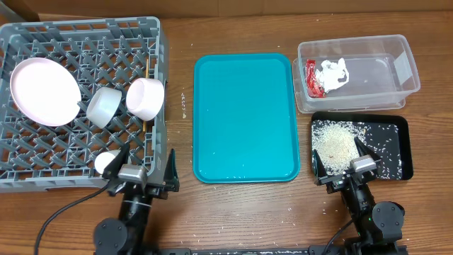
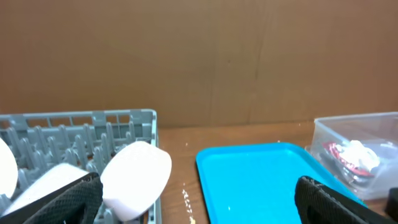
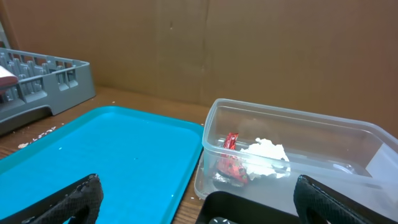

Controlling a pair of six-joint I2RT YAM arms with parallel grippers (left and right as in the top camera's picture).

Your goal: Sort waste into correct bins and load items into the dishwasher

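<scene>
The grey dish rack (image 1: 78,42) at the left holds a large white plate (image 1: 44,91), two bowls (image 1: 106,106) (image 1: 146,98), a small cup (image 1: 107,161) and thin wooden chopsticks (image 1: 146,74). The clear tub (image 1: 368,71) at the back right holds the red wrapper (image 1: 312,78) and the white tissue (image 1: 333,73). The black tray (image 1: 396,127) holds rice grains (image 1: 336,142). My left gripper (image 1: 144,164) is open and empty by the rack's front right corner. My right gripper (image 1: 341,160) is open and empty over the black tray's front edge. The right wrist view shows the wrapper (image 3: 231,162) and the tissue (image 3: 267,151).
A teal serving tray (image 1: 244,117) lies bare between the rack and the bins. A few stray rice grains lie on the table by the rack (image 1: 185,106) and near the front edge (image 1: 219,230). A brown cardboard wall (image 2: 199,56) stands behind the table.
</scene>
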